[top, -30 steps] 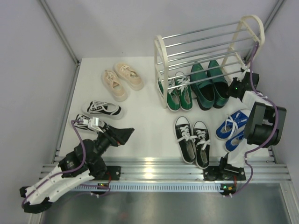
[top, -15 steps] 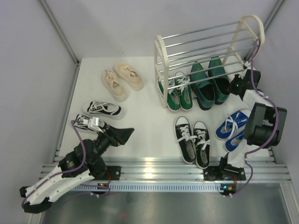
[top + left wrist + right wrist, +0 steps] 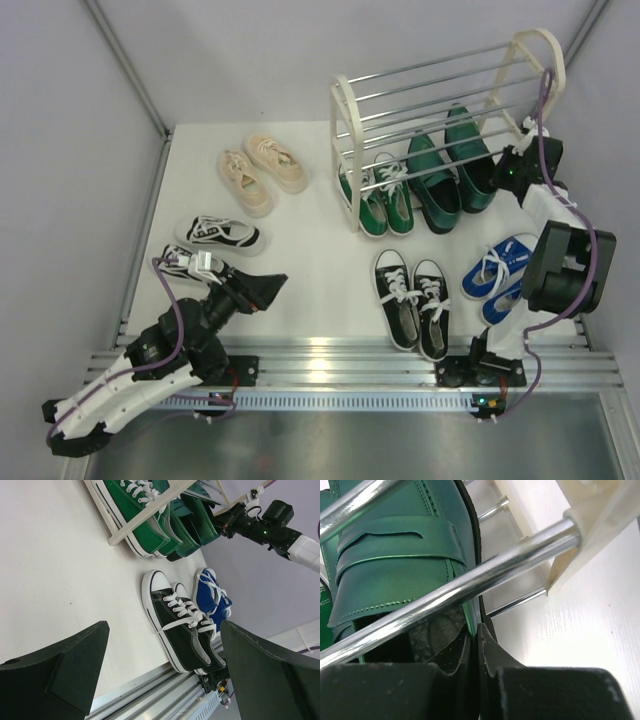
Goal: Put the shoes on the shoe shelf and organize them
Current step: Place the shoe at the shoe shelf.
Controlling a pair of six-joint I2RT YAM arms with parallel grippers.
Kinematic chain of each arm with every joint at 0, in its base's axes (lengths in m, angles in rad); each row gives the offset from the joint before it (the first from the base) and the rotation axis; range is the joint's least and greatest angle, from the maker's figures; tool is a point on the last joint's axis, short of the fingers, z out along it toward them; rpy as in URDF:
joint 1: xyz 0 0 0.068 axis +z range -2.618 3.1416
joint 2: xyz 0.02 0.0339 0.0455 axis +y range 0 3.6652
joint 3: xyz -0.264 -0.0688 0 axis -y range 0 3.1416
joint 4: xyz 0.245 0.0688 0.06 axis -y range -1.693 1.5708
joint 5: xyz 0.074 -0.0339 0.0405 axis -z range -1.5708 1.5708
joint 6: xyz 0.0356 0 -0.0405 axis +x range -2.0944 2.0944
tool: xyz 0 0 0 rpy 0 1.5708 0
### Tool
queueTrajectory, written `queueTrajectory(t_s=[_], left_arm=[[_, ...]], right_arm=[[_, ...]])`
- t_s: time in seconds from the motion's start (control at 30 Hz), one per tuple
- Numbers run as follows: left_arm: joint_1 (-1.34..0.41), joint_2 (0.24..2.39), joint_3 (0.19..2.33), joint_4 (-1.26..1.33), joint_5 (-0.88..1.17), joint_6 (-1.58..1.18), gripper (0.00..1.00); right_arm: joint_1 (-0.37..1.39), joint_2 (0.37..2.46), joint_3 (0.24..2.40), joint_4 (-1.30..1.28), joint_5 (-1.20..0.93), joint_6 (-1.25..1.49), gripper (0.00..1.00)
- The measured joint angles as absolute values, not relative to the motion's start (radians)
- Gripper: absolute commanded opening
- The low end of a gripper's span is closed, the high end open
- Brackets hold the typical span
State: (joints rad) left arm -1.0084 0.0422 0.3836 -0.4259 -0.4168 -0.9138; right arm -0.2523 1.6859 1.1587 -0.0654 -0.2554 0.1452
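On the white desk (image 3: 310,215) the right hand (image 3: 476,630), pinched shut on the heel rim of a dark green loafer (image 3: 395,560), seems to be seating it low in the shoe shelf (image 3: 345,115); next it must release cleanly, while the left hand (image 3: 262,288) waits open.

The green loafer (image 3: 395,565) has a glossy, smooth, leather-like upper with fine stitched seams; its inner sole is dull and grainy. The shelf rods (image 3: 470,577) are polished, mirror-bright metal. The cream end frame (image 3: 597,520) is matt and looks like plastic, though this close that is hard to tell. The black sneakers (image 3: 181,630) are woven cloth with white cloth laces and smooth rubber toe caps. The white table (image 3: 580,630) is matt and faintly grained
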Motion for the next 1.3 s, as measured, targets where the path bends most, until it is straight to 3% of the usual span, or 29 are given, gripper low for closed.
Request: queueTrajectory(t_s=[0.27, 0.57, 0.97, 1.3], left_arm=[[-1.008, 0.051, 0.384, -0.427, -0.417, -0.913, 0.98], [-1.008, 0.051, 0.384, -0.426, -0.417, -0.913, 0.98], [-1.008, 0.054, 0.384, -0.426, -0.417, -0.913, 0.98], [-1.008, 0.055, 0.386, -0.426, -0.416, -0.911, 0.98]], right_arm=[[-0.237, 1.723, 1.180, -0.070, -0.242, 0.096, 0.00], [-0.223, 1.755, 1.180, -0.068, -0.226, 0.085, 0.06], [-0.212, 1.776, 1.206, -0.027, -0.226, 0.086, 0.41], [-0.212, 1.685, 1.159, 0.007, -0.227, 0.065, 0.51]])
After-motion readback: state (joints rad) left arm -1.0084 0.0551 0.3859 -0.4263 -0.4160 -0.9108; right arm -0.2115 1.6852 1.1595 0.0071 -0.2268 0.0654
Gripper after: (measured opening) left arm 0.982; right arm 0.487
